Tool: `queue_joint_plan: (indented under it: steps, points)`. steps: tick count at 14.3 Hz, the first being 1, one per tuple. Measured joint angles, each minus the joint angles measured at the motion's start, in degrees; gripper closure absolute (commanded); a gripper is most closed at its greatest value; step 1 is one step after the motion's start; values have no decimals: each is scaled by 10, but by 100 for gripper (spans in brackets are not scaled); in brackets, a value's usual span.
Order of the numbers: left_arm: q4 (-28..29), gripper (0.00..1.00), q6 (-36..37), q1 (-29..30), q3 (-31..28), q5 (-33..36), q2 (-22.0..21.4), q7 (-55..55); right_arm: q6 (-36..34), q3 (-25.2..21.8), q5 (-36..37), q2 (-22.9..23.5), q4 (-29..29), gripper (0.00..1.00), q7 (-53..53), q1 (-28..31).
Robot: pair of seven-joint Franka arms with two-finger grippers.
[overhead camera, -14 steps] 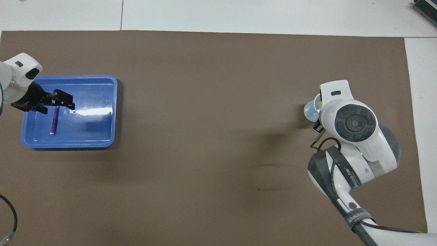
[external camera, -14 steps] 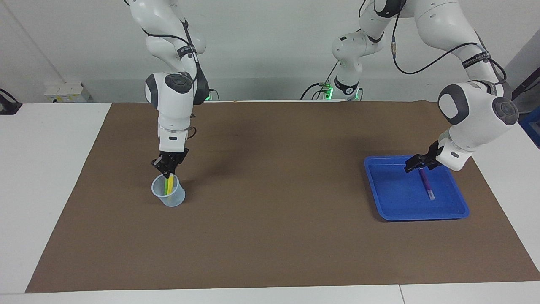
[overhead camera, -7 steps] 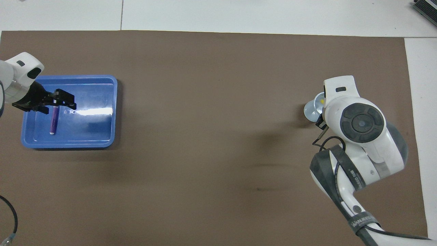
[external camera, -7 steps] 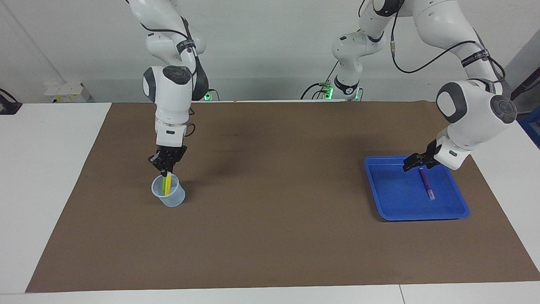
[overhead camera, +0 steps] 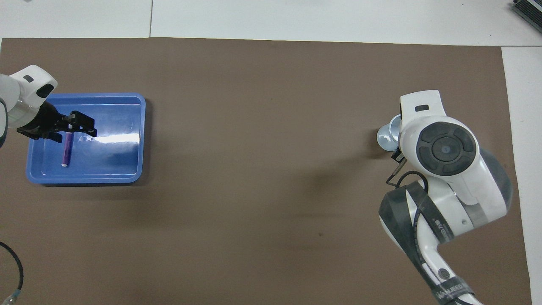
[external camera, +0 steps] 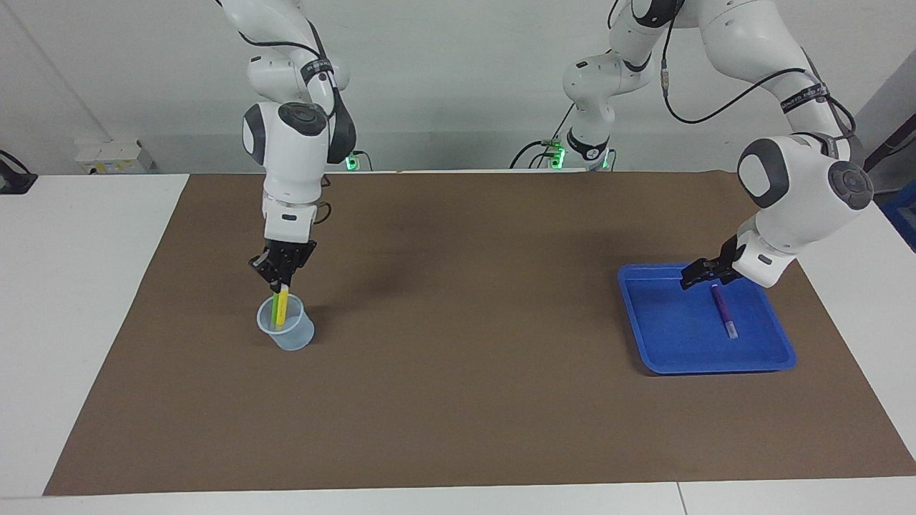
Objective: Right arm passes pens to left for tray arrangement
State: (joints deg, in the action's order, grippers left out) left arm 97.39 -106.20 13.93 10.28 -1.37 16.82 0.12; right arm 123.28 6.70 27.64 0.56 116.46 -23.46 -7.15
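Observation:
A small translucent cup (external camera: 288, 330) stands toward the right arm's end of the table with a yellow pen (external camera: 282, 306) and a green pen (external camera: 274, 316) upright in it. My right gripper (external camera: 278, 284) is just above the cup, shut on the top of the yellow pen. In the overhead view the right arm hides this gripper and part of the cup (overhead camera: 384, 136). The blue tray (external camera: 673, 350) (overhead camera: 114, 169) lies toward the left arm's end. A purple pen (external camera: 723, 309) (overhead camera: 66, 148) lies flat in it. My left gripper (external camera: 690, 277) (overhead camera: 87, 127) hangs open over the tray, just above the pen's end.
A brown mat (external camera: 465, 357) covers most of the white table. The right arm's wrist and elbow stand tall above the cup. A black cable (overhead camera: 12, 262) lies at the table's edge near the left arm.
My right gripper has risen a little, drawing the yellow pen up in the cup. The left gripper is still open above the purple pen, which has stayed in the tray.

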Motion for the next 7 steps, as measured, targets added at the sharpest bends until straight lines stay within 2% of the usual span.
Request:
queue_joint_plan:
  steps: [7]
  points:
    - [0, 0, 1, 0, 0, 0, 0, 0, -29, 7, -11, -22, -11, 100, -26, -1]
